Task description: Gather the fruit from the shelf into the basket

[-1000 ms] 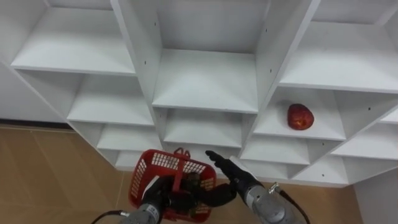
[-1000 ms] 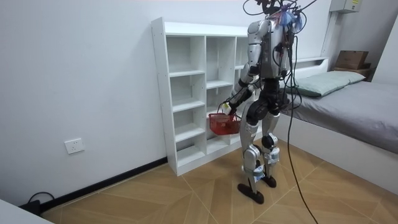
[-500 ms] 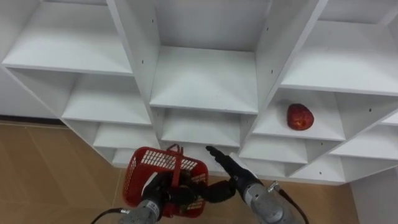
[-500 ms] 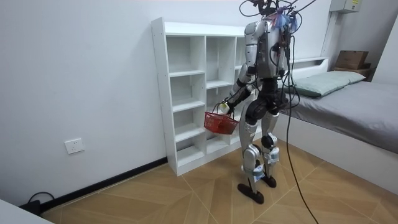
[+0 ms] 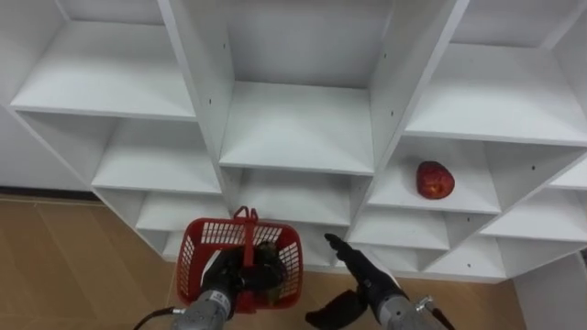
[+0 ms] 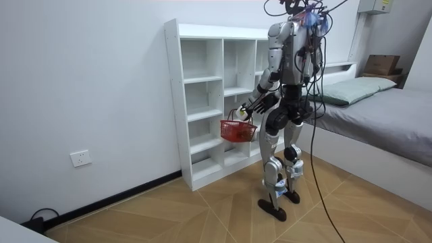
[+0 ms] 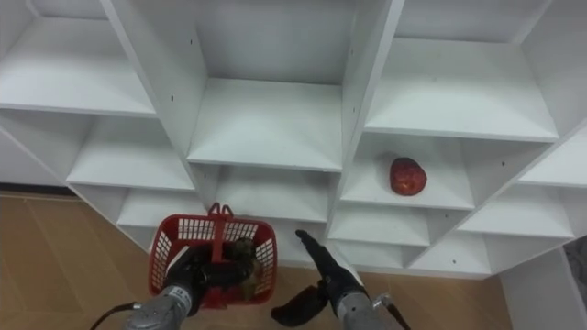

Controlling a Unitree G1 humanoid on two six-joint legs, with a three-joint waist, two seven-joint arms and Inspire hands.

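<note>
1. Fruit count: just one red fruit (image 5: 435,180), sitting right of centre in the frame, in a cubby of the one white shelf unit (image 5: 298,128).
2. One red basket (image 5: 204,249) is hanging at the lower left of centre, and the left hand (image 5: 220,278) is curling round its handle.
3. Right hand (image 5: 365,275) is hovering at the lower right of centre, fingers straight and holding nothing, well apart from that fruit.

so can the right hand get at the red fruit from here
Probably yes: the right hand is open and free, the red fruit sits alone in an open-fronted compartment, nothing between them.
</note>
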